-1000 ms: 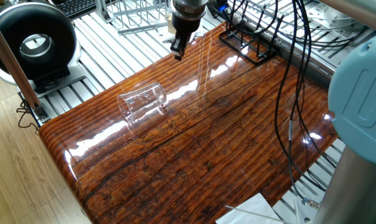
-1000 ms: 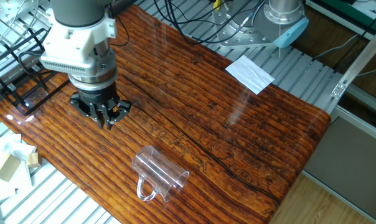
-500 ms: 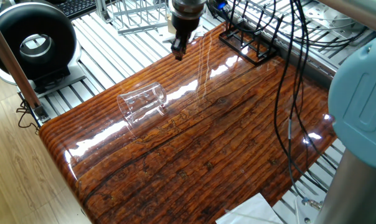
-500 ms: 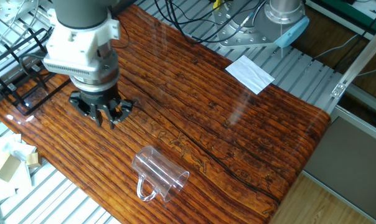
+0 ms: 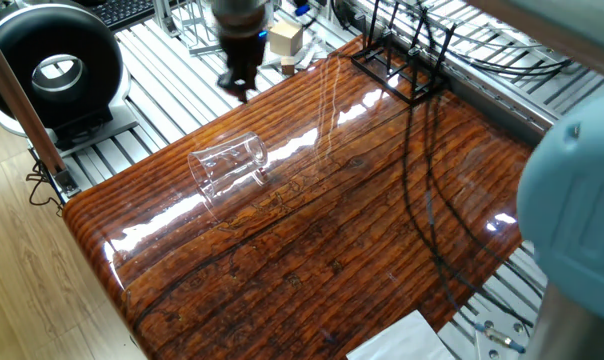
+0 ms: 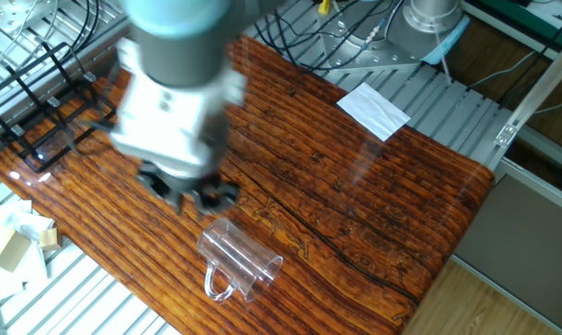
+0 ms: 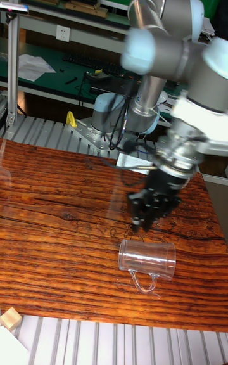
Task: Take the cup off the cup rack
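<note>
The cup [image 5: 228,164] is a clear glass mug lying on its side on the wooden table, apart from the cup rack [image 5: 396,62], a black wire frame at the table's far corner. It also shows as the cup [image 6: 240,260] and the cup [image 7: 147,260], its handle pointing at the near table edge. My gripper [image 5: 239,84] is motion-blurred and hangs above the table edge beyond the cup. The gripper [image 6: 190,193] is well above the table, clear of the cup. Its fingers are partly open and hold nothing. The rack [image 6: 37,104] stands empty.
A silver wire rack [image 5: 198,28] and a small cardboard box [image 5: 284,38] lie off the table behind the gripper. A black round device [image 5: 58,62] stands at the left. A white sheet [image 6: 374,109] lies at one table corner. Cables [image 5: 422,190] trail over the wood.
My gripper has swept away from the black rack, along the table edge, to a spot above and beyond the lying cup. The cup has not moved.
</note>
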{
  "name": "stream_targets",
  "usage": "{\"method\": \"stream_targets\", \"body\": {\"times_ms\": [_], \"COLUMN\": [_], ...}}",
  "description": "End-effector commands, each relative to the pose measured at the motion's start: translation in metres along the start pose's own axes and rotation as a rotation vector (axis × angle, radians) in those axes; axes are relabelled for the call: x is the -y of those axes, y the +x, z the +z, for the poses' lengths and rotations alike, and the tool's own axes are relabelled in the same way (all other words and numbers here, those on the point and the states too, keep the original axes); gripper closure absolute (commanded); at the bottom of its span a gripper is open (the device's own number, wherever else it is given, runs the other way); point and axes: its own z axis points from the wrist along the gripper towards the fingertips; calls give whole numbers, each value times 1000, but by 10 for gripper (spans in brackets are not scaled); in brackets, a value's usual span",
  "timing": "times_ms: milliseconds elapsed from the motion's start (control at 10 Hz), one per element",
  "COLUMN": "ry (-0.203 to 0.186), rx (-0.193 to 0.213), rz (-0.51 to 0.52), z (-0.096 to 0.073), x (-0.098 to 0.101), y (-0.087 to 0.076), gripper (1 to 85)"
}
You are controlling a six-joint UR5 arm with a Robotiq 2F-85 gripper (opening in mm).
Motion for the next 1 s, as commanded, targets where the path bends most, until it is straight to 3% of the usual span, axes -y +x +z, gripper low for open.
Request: {"method": "stream_targets", "body": {"times_ms": [0,100,200,300,400,500,800,900], "ry": [65,71,127,136,102,101,124,103], "rx": [-28,-42,-72,-71,-54,-65,-83,-59], "rz": [15,6,-25,-28,-25,-23,-144,-168], "z": [13,16,14,13,13,12,11,12], "x": [-32,-35,-21,-16,-23,-21,-13,-18], "y": [2,7,15,14,9,12,14,8], "gripper": [530,530,530,537,533,537,557,553]}}
